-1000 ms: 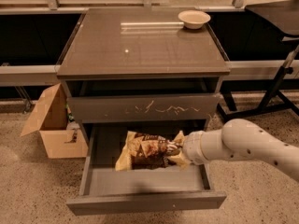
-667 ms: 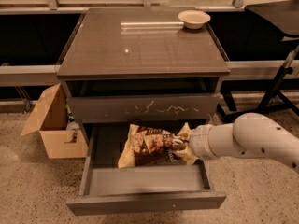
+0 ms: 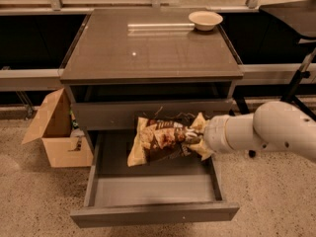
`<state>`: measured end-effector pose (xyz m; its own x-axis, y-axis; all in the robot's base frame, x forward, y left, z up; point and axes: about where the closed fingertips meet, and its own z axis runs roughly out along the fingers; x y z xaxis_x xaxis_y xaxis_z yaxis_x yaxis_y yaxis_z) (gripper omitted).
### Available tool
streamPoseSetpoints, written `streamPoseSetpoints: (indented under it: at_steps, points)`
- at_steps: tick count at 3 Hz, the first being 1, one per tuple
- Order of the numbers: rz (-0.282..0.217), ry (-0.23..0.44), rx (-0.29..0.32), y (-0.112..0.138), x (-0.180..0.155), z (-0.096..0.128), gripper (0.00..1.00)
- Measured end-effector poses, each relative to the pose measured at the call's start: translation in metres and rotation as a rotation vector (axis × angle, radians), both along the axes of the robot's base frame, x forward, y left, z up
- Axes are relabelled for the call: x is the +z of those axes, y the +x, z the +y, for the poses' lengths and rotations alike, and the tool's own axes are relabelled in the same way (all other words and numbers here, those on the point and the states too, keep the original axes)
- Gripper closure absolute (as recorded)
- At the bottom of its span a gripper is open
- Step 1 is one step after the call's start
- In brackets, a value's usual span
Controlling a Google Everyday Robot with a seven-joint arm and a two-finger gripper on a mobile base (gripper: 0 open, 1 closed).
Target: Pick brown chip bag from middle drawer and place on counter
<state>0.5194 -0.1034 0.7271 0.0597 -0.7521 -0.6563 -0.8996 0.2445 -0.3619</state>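
Brown chip bag higher now, tight in the hand, clear above the middle drawer, near its back edge.

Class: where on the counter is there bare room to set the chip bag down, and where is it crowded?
The counter is bare from its near edge across to the left and far edges. Only the far right corner is taken, by a bowl. The gripper holds the brown chip bag over the open middle drawer, below the counter's near edge.

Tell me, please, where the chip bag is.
Camera view: the glossy brown foil chip bag sits above the open grey middle drawer, its right end at the end effector.
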Motion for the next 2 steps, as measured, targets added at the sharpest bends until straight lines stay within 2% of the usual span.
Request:
streamPoseSetpoints:
  at_steps: [1,2]
  points:
    - [-0.159,-0.065,0.009,0.029,0.084,-0.022,1.00]
    - [-0.258,-0.086,-0.010,0.050,0.141,-0.042,1.00]
